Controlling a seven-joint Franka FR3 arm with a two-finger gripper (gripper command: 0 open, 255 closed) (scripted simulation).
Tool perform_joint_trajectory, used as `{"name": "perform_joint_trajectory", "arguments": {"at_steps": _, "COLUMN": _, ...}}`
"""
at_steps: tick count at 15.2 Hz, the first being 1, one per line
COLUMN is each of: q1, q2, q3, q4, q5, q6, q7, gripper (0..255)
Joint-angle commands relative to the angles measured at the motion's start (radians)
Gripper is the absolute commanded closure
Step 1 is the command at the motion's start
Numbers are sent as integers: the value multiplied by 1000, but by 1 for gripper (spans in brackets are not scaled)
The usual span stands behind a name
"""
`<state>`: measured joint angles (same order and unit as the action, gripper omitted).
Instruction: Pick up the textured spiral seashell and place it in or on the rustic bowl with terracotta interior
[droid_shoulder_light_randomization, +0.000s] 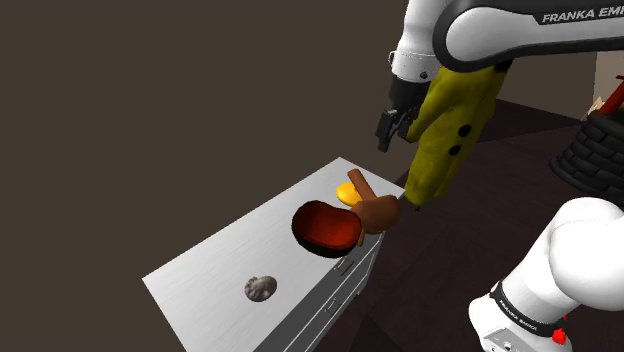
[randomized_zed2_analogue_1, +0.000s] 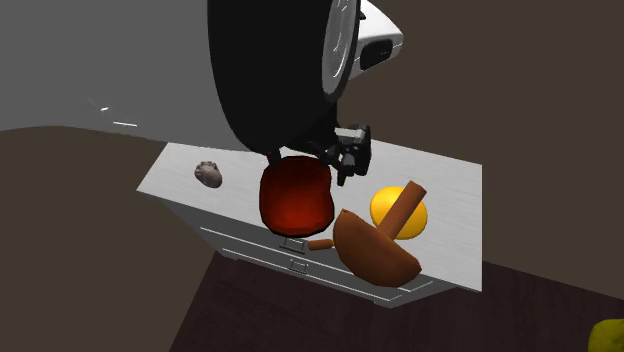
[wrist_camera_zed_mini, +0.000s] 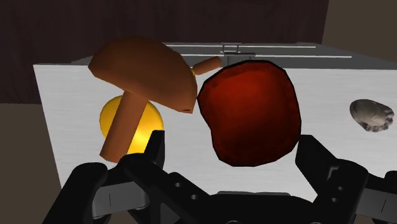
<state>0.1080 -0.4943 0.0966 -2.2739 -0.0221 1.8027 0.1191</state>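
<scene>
The seashell (droid_shoulder_light_randomization: 261, 288), a grey-brown ridged lump, lies on the white cabinet top (droid_shoulder_light_randomization: 220, 280) near the shoulder view's lower-left end. The bowl (droid_shoulder_light_randomization: 326, 226), dark outside and glowing red-brown inside, sits mid-cabinet. My black gripper (droid_shoulder_light_randomization: 387, 127) hangs open well above the cabinet, facing the bowl, empty. In the second exterior view the gripper (randomized_zed2_analogue_1: 351, 158) hovers just beside the bowl (randomized_zed2_analogue_1: 296, 195), with the shell (randomized_zed2_analogue_1: 208, 172) at the cabinet's left end. In the wrist view the fingers (wrist_camera_zed_mini: 154, 146) stand wide apart, with the bowl (wrist_camera_zed_mini: 251, 111) beyond them and the shell (wrist_camera_zed_mini: 372, 116) to the right of the bowl.
A brown scoop-shaped piece with a handle (droid_shoulder_light_randomization: 375, 208) and a yellow ball (droid_shoulder_light_randomization: 347, 192) lie beside the bowl, on the side away from the shell. A yellow-green shape with black dots (droid_shoulder_light_randomization: 450, 120) hangs beside the arm. A black ribbed object (droid_shoulder_light_randomization: 590, 150) stands behind. The cabinet has drawers (randomized_zed2_analogue_1: 296, 243) in front.
</scene>
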Motion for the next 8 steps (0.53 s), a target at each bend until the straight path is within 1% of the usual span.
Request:
{"name": "perform_joint_trajectory", "arguments": {"at_steps": 1, "q1": 15, "q2": 59, "q3": 21, "q4": 8, "q5": -1, "q6": 42, "q7": -2, "gripper": 0}}
{"name": "perform_joint_trajectory", "arguments": {"at_steps": 8, "q1": 62, "q2": 274, "q3": 93, "q4": 71, "q5": -24, "q6": 154, "q7": 0, "gripper": 0}}
